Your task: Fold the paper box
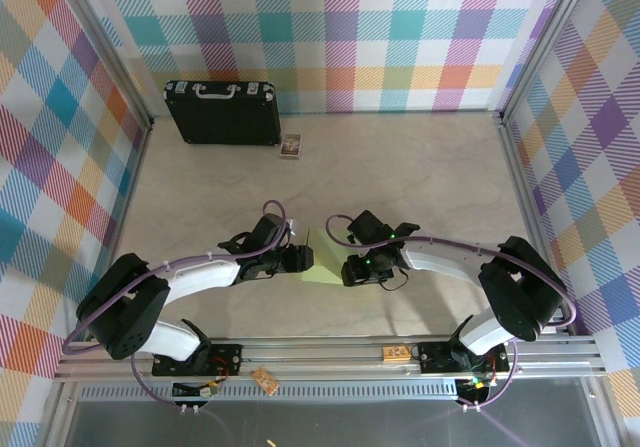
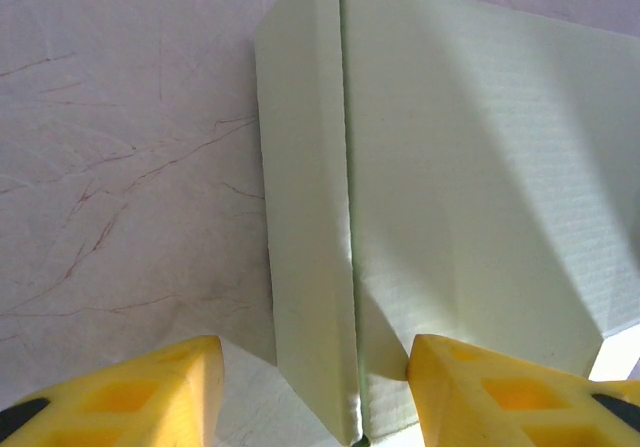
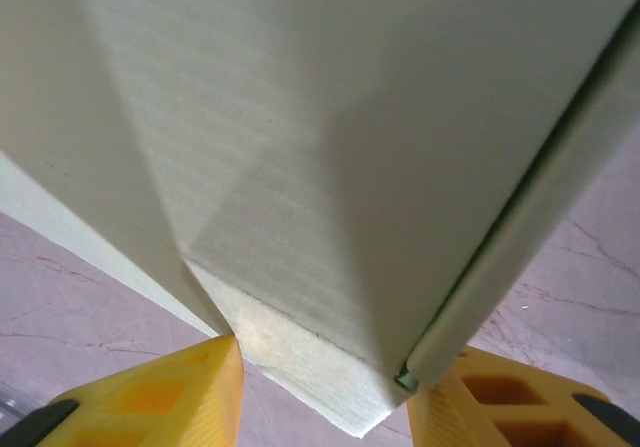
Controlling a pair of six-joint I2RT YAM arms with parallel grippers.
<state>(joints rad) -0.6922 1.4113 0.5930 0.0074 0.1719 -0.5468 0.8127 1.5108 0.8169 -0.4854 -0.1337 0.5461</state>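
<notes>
At the near middle of the table (image 1: pixel 420 177), the paper box (image 1: pixel 322 264) is held half-folded between the arms. It is pinched across a crease by the right gripper (image 3: pixel 325 367) and merely straddled, unclamped, by the left gripper (image 2: pixel 315 377). Pressing the side panel square is judged to be needed next.

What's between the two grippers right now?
The pale green paper box, seen in the top view: it sits between the left gripper and the right gripper. Each wrist view shows a box edge between its own jaws.
</notes>
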